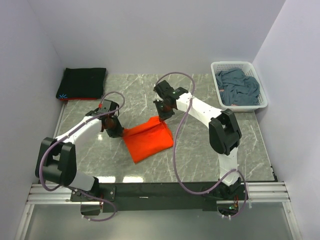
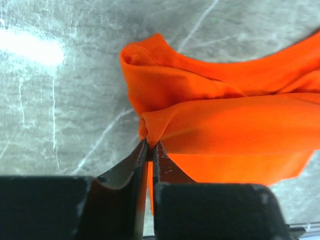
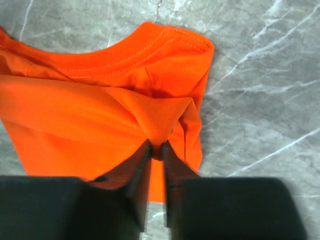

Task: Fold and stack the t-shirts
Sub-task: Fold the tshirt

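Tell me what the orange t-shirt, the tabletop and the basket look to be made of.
Orange t-shirt: soft matte knit, likely cotton jersey. It drapes in loose folds, and the collar shows rows of stitching.
Tabletop: grey with pale veins like marble, and glossy, with bright glare patches. It could be real stone or a printed laminate.
Basket: white, rigid open lattice, probably moulded plastic.

The orange t-shirt [image 1: 149,140] is laid folded in the middle of the bench [image 1: 200,155], far corners bunched upward. The black t-shirt [image 1: 82,83] is folded at the far-left corner; the blue-grey t-shirt [image 1: 239,88] is crumpled in the basket [image 1: 232,64], far-right.
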`<control>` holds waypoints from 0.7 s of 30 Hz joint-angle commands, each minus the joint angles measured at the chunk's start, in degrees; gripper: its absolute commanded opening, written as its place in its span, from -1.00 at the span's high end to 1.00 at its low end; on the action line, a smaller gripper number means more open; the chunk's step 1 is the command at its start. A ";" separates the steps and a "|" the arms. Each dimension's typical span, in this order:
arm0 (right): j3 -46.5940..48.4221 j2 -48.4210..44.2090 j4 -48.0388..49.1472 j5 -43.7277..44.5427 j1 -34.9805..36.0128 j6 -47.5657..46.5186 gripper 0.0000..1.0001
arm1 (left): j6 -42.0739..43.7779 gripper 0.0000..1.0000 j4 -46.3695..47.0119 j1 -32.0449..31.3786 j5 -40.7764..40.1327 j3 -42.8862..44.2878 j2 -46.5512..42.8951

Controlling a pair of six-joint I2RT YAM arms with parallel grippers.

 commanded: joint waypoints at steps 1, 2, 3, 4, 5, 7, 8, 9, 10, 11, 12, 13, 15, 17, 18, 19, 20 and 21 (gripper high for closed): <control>0.39 -0.26 5.05 0.32 -1.02 -0.17 0.51 | 0.90 0.62 2.84 0.57 -1.74 -1.01 0.32; 0.57 -0.87 5.05 0.23 -1.02 0.09 0.44 | 0.72 0.49 2.75 0.57 -1.65 -1.18 -0.21; 0.48 -1.57 5.05 0.32 -1.02 0.18 0.38 | 0.55 0.34 2.66 0.57 -1.65 -1.27 -0.91; -0.13 -2.45 6.00 0.49 -1.02 0.44 0.30 | 0.11 0.18 2.57 0.57 -3.65 -1.45 -2.74; -0.91 -4.81 6.88 0.50 -0.94 0.44 0.28 | -0.07 -0.06 2.22 0.57 -4.19 -1.45 -3.80; -4.41 -7.71 10.38 0.76 -1.11 0.27 0.24 | -0.33 -0.19 1.17 0.57 -5.51 -1.45 -6.78; -6.09 -10.95 11.97 1.11 -1.11 0.36 0.21 | -0.42 -0.23 0.64 0.57 -6.13 -1.36 -7.85; -8.02 -12.55 13.47 2.15 -1.28 0.71 0.20 | -0.42 -0.25 0.29 0.57 -6.48 -1.36 -8.73; -11.78 -14.30 16.44 2.51 -1.29 0.88 0.18 | -0.25 -0.28 -0.24 0.57 -5.96 -1.53 -10.74; -13.91 -17.63 18.21 2.43 -1.20 0.97 0.19 | 0.02 -0.29 0.11 0.57 -5.00 -1.88 -11.89; -15.93 -19.40 19.97 1.82 -1.46 0.89 0.18 | 0.28 -0.30 0.72 0.57 -3.68 -2.50 -12.95; -20.04 -20.99 23.64 0.86 -1.46 0.88 0.12 | 0.63 -0.29 1.51 0.57 -2.37 -3.81 -15.13; -23.76 -24.59 27.44 -3.09 -1.64 -0.08 0.07 | 0.90 -0.30 4.84 0.48 2.47 -5.66 -17.43; -27.81 -25.92 32.36 -10.28 -2.34 0.00 0.01 | 1.07 -0.31 10.35 0.39 6.07 -9.17 -20.42; -28.86 -25.66 33.86 -13.19 -2.51 0.09 0.01 | 1.07 -0.30 12.13 0.39 9.48 -10.31 -21.30; -30.09 -25.31 36.92 -18.96 -2.95 0.44 0.02 | 1.07 -0.30 14.24 0.39 10.82 -12.24 -21.91; -30.54 -23.92 38.43 -21.89 -3.48 0.88 0.03 | 0.81 -0.29 15.91 0.39 11.96 -12.95 -21.83; -30.80 -23.12 39.92 -24.27 -3.74 1.58 0.04 | 0.64 -0.28 19.06 0.39 13.89 -13.48 -21.49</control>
